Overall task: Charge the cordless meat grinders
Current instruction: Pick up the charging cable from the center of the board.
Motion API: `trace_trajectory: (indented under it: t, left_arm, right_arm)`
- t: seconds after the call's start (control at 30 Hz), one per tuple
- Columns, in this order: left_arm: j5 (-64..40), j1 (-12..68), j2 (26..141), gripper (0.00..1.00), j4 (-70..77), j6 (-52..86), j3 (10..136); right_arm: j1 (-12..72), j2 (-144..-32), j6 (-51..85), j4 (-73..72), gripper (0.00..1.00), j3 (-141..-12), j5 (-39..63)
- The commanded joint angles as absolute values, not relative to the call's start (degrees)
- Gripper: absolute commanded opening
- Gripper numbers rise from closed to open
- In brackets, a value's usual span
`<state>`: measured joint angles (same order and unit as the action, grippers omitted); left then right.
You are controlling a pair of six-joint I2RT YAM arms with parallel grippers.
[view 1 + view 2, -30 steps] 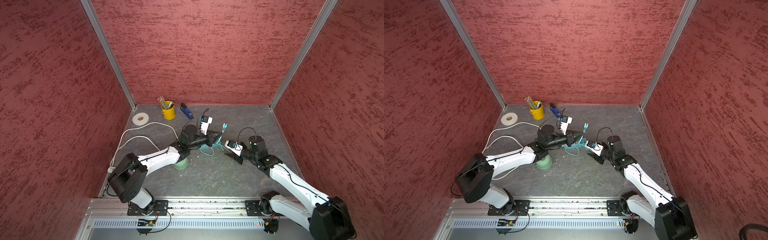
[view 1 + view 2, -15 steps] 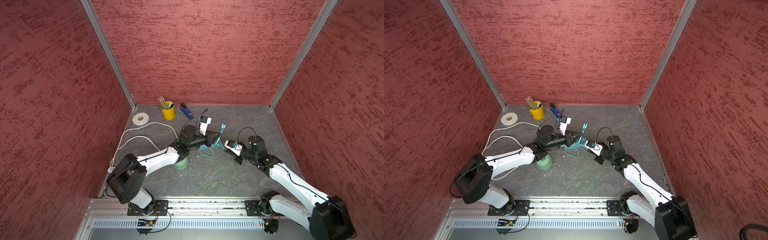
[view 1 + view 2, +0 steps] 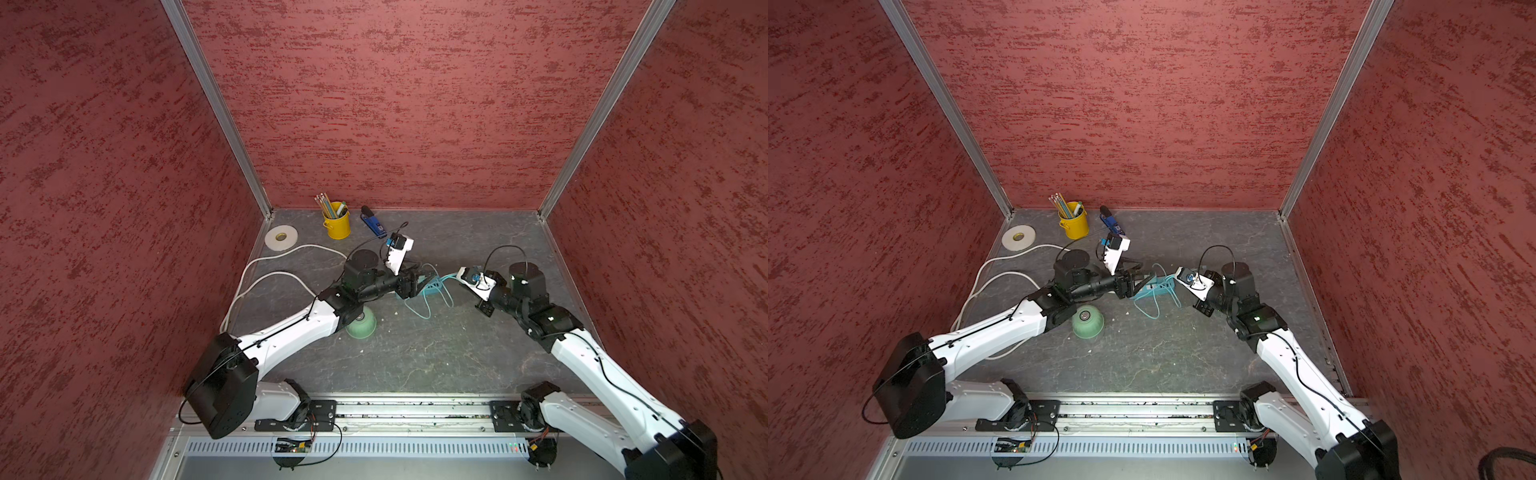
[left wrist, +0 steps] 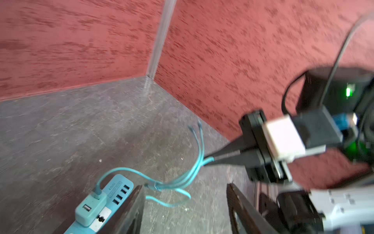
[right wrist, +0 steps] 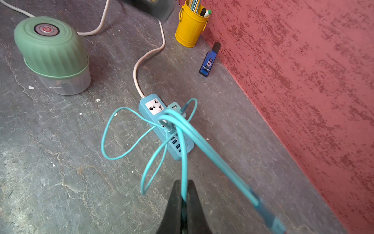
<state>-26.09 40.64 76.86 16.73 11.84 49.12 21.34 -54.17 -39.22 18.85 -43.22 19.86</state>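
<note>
The right tool is being pressed together on the teal cable. One strand is being pinched between its dark tips, while the rest of the cable is being lifted in loose loops above the surface. The cable is being led to a teal power strip lying near the middle of the surface. The right arm is being held low and stretched inward, with its wrist tipped down toward the strip. The left tool is being held spread apart just beside the strip, gripping nothing. The left arm is being stretched across the surface, its forearm passing over the cordless meat grinder. The grinder is standing upright on the surface, apart from the strip.
</note>
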Motion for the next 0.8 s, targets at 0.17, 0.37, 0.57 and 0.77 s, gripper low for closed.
trace_trajectory:
  t: [0.17, 0.37, 0.57, 0.77]
  left_arm:
    - [-34.07, 43.57, 78.60, 0.60, 17.56, -4.82, 47.81]
    - [-34.66, 42.02, 77.52, 0.56, 19.43, -10.37, 46.37]
    - [-35.73, 42.16, 77.81, 0.53, 24.58, -11.49, 44.58]
    - [-29.00, 46.11, 79.19, 0.63, 33.13, 5.94, 41.57]
  right_arm:
    - [21.83, -59.96, -14.46, 28.98, 0.00, -52.62, 27.44]
    - [21.78, -64.00, -1.51, 38.56, 0.00, -58.10, 25.76]
    - [21.36, -67.54, 25.14, 29.00, 0.00, -57.93, 28.79]
    - [21.27, -63.66, 49.37, 4.44, 0.00, -49.40, 26.90]
